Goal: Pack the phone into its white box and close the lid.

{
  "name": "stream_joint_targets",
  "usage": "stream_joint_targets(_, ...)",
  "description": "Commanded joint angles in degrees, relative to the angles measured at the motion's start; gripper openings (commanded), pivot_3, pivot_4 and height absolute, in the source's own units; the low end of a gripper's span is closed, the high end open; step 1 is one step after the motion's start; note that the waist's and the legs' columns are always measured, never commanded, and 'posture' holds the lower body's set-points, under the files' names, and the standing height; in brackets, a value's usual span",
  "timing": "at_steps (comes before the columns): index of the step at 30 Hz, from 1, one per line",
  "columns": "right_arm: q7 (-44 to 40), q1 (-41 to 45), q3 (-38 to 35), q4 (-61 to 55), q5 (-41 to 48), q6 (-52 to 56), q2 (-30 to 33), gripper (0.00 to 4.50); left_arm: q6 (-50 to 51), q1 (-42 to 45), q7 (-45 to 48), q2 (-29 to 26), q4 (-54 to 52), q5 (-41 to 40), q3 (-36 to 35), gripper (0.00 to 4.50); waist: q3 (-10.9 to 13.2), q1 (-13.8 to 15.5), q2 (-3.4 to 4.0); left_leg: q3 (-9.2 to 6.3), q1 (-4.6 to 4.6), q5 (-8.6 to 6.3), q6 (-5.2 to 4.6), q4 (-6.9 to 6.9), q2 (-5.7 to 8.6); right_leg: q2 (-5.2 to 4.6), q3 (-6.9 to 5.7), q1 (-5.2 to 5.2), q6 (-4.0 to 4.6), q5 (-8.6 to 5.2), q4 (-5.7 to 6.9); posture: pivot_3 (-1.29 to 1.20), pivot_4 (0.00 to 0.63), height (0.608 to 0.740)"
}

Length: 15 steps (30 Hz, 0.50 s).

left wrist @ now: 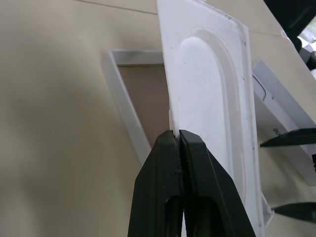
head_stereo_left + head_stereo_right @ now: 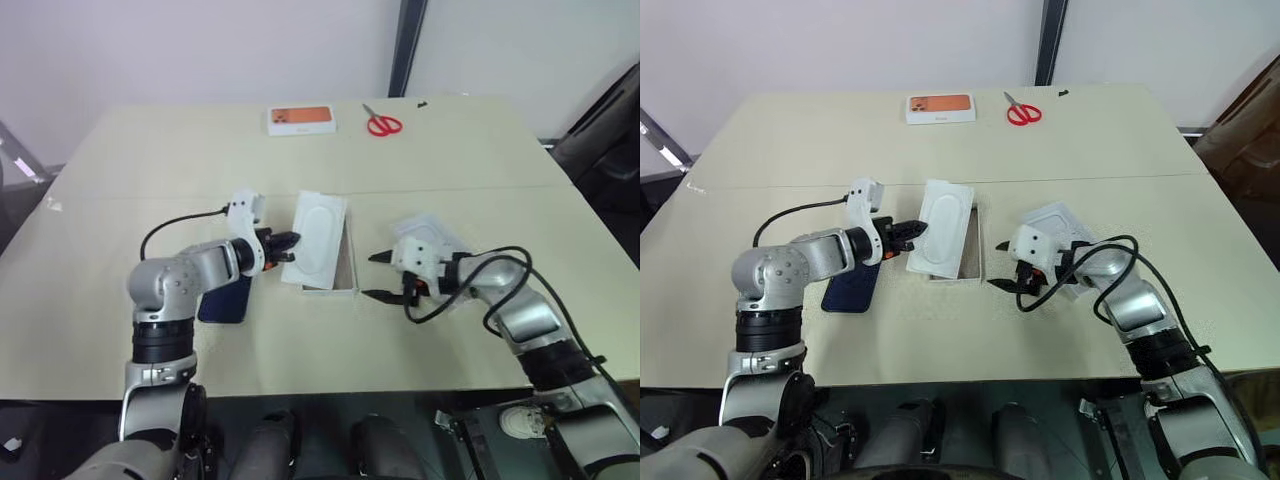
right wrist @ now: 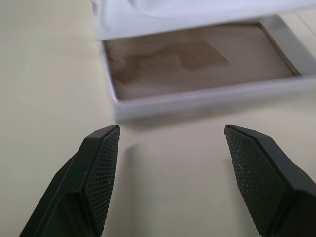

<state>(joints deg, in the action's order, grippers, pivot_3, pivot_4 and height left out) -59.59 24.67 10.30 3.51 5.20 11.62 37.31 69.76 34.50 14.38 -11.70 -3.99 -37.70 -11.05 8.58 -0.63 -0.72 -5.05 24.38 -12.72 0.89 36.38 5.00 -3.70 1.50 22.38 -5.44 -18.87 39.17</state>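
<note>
Head views: the left hand (image 2: 290,243) is clenched on the edge of a white moulded insert (image 2: 318,238), holding it tilted over the white box (image 2: 347,272), which lies on the bench (image 2: 480,160) with its low rim up. The phone (image 2: 224,299) lies flat on the bench near the front edge, partly under the left forearm, just left of the box and apart from it. The right hand (image 2: 378,276) hovers just right of the box, fingers spread and grasping nothing. Beside the right wrist lies another white moulded piece (image 2: 1052,221), partly hidden by the arm; I cannot tell whether it is the lid. At the far side of the bench lie a white-and-orange flat box (image 2: 300,119) and red-handled scissors (image 2: 382,123), well apart from the work.

Left wrist view: the left hand's fingers (image 1: 163,187) are pressed together on the insert's thin edge. The box sits beneath, its brown floor bare. The tips of the right hand show beyond the insert.

Right wrist view: the right hand's fingers (image 3: 98,168) stand wide apart above bare bench, close to the box's near wall. The box interior is empty, the insert overhanging its far end.
</note>
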Motion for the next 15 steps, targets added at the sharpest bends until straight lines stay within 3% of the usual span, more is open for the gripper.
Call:
stream_joint_targets(1, 1.04, -0.13, -3.29, -2.28, 1.74, 0.66, 0.98, 3.52, 0.33, 0.63, -1.32, 1.36, -1.47, -0.88, -1.24, 0.00, 0.00, -0.02, 0.00, 0.00, 0.00, 0.00, 0.00, 0.00, 0.00, 0.00, 0.00, -0.01, 0.00, 0.00, 0.00, 0.00, 0.150, 0.734)
stream_joint_targets(7, 2.34, -0.34, -3.38, -2.17, 1.29, 0.46, 0.16, 3.52, 0.05, 1.61, -4.60, 3.17, 0.40, 0.10, -2.97, 0.00, 0.01, -0.01, -0.01, 0.01, 0.00, 0.00, 0.00, 0.00, 0.00, 0.01, 0.00, -0.01, 0.00, 0.00, 0.00, 0.00, 0.150, 0.734)
stream_joint_targets(10, 2.87, -0.30, -3.03, -2.19, 1.24, 0.29, -0.38, 3.58, 0.02, 2.05, -4.81, 3.21, 1.08, -0.06, -3.13, 0.87, 0.01, 0.04, -0.02, 0.01, 0.00, 0.00, 0.00, 0.02, 0.00, 0.01, 0.00, -0.02, 0.00, 0.00, 0.00, 0.00, 0.150, 0.734)
stream_joint_targets(14, 3.11, 0.20, -2.41, -2.37, 1.20, 0.33, -0.92, 3.58, 0.32, 2.30, -4.46, 3.24, 0.01, -0.68, -2.81, 2.73, 0.01, 0.12, -0.03, 0.01, 0.00, 0.00, 0.00, 0.05, 0.01, 0.00, 0.00, -0.04, 0.00, 0.00, -0.01, 0.00, 0.150, 0.734)
stream_joint_targets(15, 3.16, 0.42, -2.36, -2.30, 1.21, 0.18, -1.06, 3.58, 0.32, 2.34, -4.46, 3.31, -0.23, -0.89, -3.05, 2.73, 0.01, 0.07, -0.03, 0.01, 0.00, 0.00, 0.00, 0.05, 0.01, 0.00, 0.00, -0.03, 0.00, 0.00, -0.01, 0.00, 0.150, 0.734)
